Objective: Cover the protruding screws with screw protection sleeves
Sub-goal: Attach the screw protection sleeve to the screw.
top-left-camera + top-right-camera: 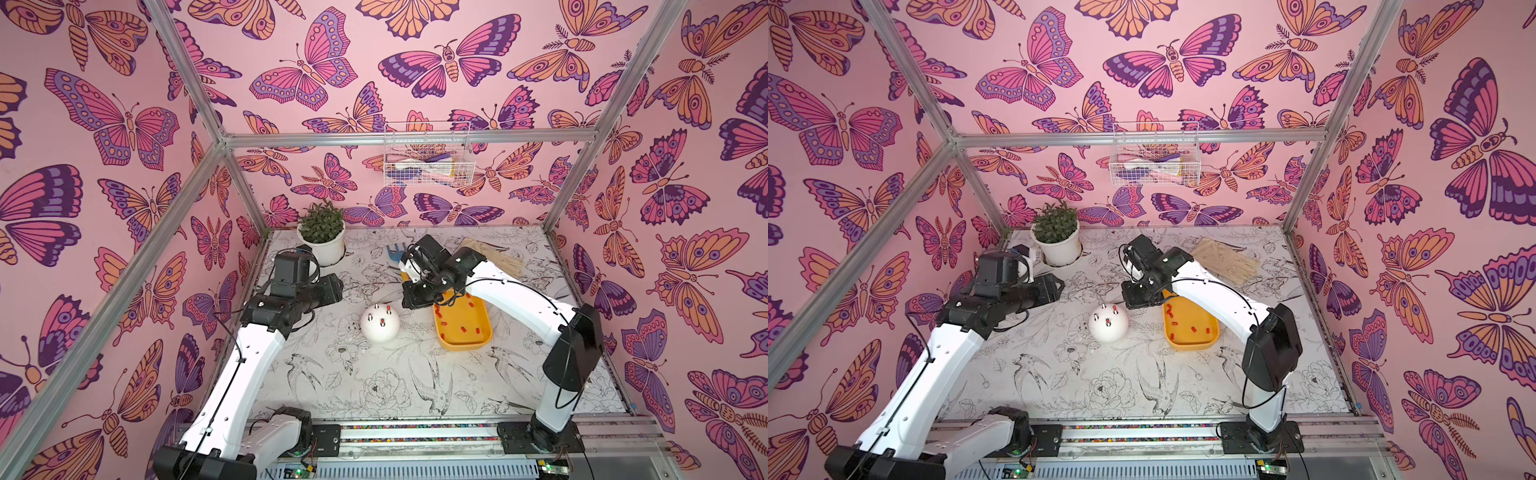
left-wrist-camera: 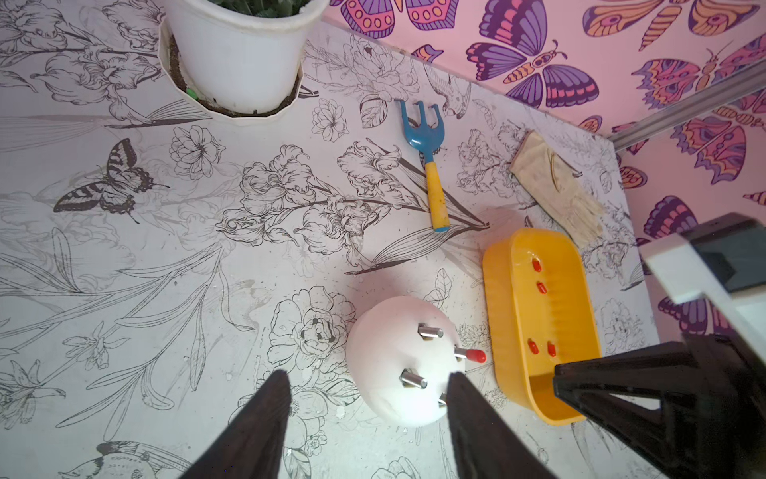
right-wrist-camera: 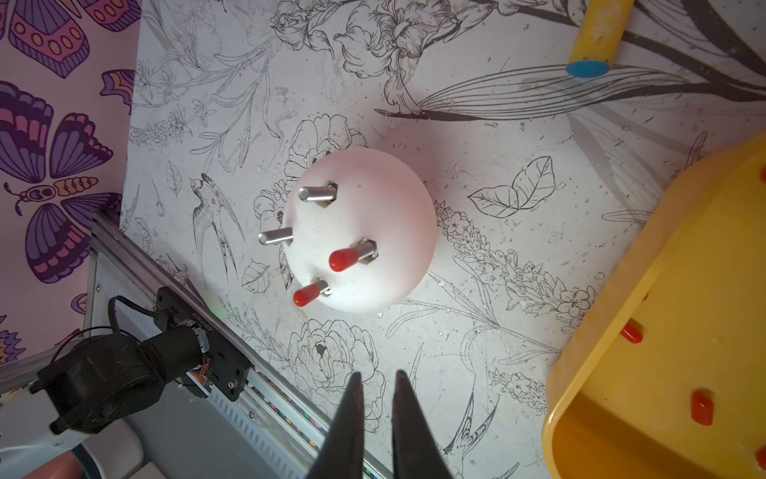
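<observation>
Two grey metal studs (image 3: 364, 249) on the white dome (image 3: 385, 199) wear red rubbery caps (image 3: 342, 260); left pincer (image 2: 369, 379) wide, right pincer (image 3: 378, 375) narrow, both empty.

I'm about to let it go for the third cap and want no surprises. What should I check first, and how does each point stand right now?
1. Screws left to cover: two bare screws on the white dome; two already wear red sleeves. Ok.
2. Sleeve supply: several loose sleeves in the yellow tray. Ok.
3. Sleeve in the right gripper: jaws nearly closed, nothing between. Not ok.
4. Left gripper free: open, empty, near the dome. Ok.
5. Dome seated flat, apart from the tray. Ok.
</observation>
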Robot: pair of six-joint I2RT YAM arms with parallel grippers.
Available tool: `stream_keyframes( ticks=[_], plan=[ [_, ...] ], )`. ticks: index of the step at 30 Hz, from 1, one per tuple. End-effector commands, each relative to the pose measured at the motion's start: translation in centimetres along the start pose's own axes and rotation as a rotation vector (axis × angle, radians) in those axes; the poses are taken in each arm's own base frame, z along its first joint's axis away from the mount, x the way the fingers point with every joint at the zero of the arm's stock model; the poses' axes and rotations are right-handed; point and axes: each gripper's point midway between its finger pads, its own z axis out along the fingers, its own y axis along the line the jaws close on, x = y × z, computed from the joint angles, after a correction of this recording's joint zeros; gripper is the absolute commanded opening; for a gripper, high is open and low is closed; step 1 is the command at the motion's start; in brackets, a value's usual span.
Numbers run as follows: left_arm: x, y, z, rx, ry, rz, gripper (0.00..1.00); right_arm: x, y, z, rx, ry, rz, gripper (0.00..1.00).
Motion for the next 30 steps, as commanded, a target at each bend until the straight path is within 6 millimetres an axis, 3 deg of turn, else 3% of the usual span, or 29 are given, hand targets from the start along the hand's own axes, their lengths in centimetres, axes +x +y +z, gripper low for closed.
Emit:
stream_keyframes(
  ticks=[1,10,17,23,30],
  plan=[
    [1.2,-0.2,0.4,0.013,0.031,-0.016,0.57,-1.2,0.3,-0.9,-0.028,-0.082,0.000,0.15],
    [3.0,-0.6,2.5,0.003,0.081,0.008,0.38,-1.3,0.8,1.0,-0.107,-0.109,-0.012,0.06],
    [3.6,-3.8,3.4,0.095,0.078,0.046,0.00,-2.1,1.8,1.0,-0.148,-0.128,-0.057,0.03],
    [3.7,-7.9,4.9,0.301,0.081,0.047,0.00,-2.3,2.1,1.9,-0.175,-0.125,-0.072,0.02],
    [4.0,-10.0,6.0,0.439,0.087,0.043,0.00,-2.7,2.1,3.3,-0.246,-0.113,-0.035,0.01]
  ],
)
